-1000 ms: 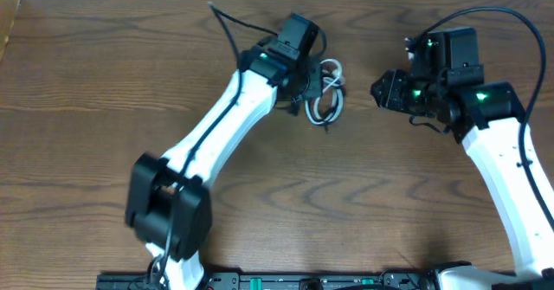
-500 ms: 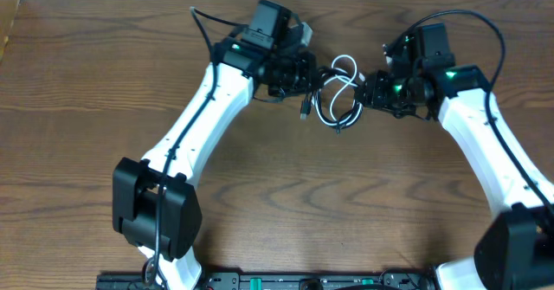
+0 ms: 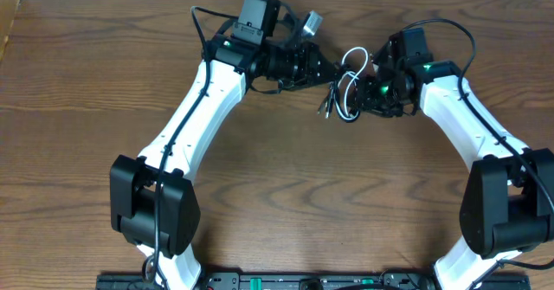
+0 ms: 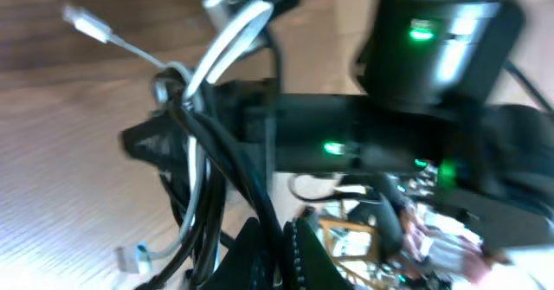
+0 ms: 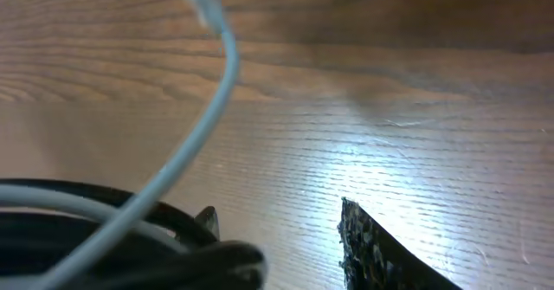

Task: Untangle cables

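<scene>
Both arms have moved in since a moment ago, the left one up and the right one down, and the two cords have stayed at about the same spot on the table (image 3: pixel 86 82). Now the white cord (image 3: pixel 349 62) and the black cord (image 3: pixel 330 99) sit in one knot between the two grippers, near the far edge of the table.

The left gripper (image 3: pixel 322 72) is right at the knot. From its own camera the cords run down into its fingers, so I think it is closed on them, but that picture is blurry. The right gripper (image 5: pixel 277 229) has its fingers apart, with bare wood showing between them. It holds nothing yet. The black cord lies by one finger, and the white cord (image 5: pixel 203 125) swings past in front.

I think the job now is for the right gripper to grab just one cord. The white loop at the top sticks out most, so it looks like the easy one to take. It should pinch only that cord, not both. Then the arms should pull apart slowly. A fast tug may make the knot tighter or yank the cords free.
</scene>
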You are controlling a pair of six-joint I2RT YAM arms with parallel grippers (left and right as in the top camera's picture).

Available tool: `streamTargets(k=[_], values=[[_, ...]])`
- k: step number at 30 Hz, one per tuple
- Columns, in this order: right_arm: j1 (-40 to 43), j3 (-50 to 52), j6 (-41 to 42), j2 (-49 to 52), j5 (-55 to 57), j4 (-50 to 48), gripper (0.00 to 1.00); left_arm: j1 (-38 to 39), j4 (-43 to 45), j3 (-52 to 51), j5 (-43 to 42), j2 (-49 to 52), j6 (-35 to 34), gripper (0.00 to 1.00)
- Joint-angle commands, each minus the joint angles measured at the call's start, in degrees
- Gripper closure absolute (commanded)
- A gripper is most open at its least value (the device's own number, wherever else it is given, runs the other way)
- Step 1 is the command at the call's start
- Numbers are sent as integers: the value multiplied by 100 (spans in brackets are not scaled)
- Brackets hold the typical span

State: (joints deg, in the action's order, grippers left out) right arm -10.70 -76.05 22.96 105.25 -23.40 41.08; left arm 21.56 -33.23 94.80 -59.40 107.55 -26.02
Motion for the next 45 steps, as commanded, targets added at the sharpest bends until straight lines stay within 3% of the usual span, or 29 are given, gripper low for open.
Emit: streamTargets(k=[1, 11, 16, 20, 25, 28, 34, 45], values=[[245, -22, -79, 101, 616, 186, 59, -273, 186, 105, -1056, -17, -236, 93], [688, -4, -225, 107, 1003, 522, 59, -887, 411, 105, -1849, -17, -741, 93], [728, 4, -227, 109, 1019, 546, 60, -892, 455, 98, -2020, -17, -496, 93], [726, 4, -227, 111, 1016, 612, 60, -664, -125, 98, -852, -17, -170, 93], [730, 4, -227, 109, 1016, 684, 60, -118, -839, -26, 2092, -7, -144, 92], [728, 4, -229, 109, 1016, 719, 60, 249, -807, -168, 3136, 48, -501, 75], [723, 4, -245, 109, 1016, 765, 59, 730, -787, -175, 4170, 461, -1314, 51], [723, 4, -247, 109, 1019, 802, 59, 1182, -210, -175, 4242, 1596, -2579, 53]])
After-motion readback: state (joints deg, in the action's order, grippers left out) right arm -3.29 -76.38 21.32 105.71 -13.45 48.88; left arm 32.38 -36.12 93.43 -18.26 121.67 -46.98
